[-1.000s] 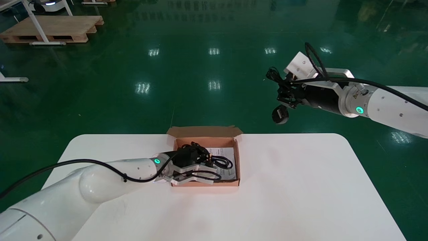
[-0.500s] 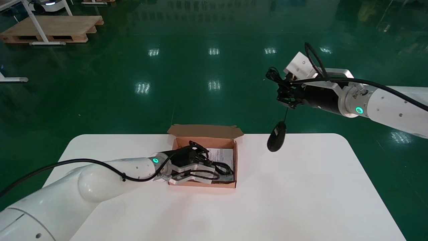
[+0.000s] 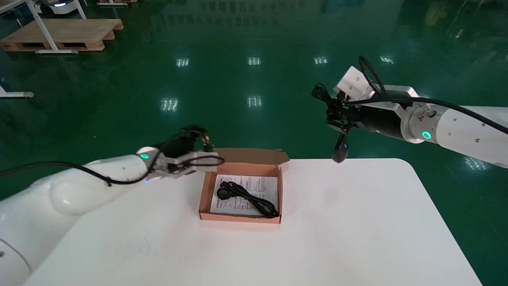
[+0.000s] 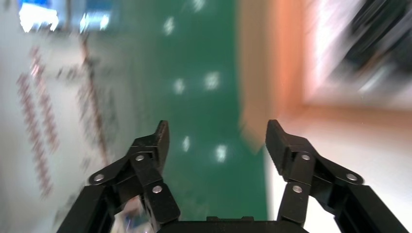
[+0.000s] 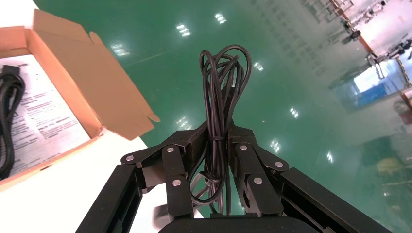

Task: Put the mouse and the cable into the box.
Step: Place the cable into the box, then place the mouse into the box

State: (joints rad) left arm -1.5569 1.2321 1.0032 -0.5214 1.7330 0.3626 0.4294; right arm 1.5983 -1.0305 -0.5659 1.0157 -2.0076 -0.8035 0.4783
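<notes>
White arms (image 3: 468, 135), green ring lights (image 3: 426, 135), black cables (image 3: 59, 163), black screw-studded grippers (image 4: 217, 133).

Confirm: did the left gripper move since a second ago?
Yes. The left gripper has pulled out of the box and is now open by its far left corner; the cable stays inside.

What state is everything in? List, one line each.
box: open, flaps up, on the table
cable: coiled, lying inside the box
mouse: hanging in air by its cord
mouse cord: bundled, clamped in the right gripper
right gripper: shut on the mouse cord
left gripper: open, empty, beside the box
</notes>
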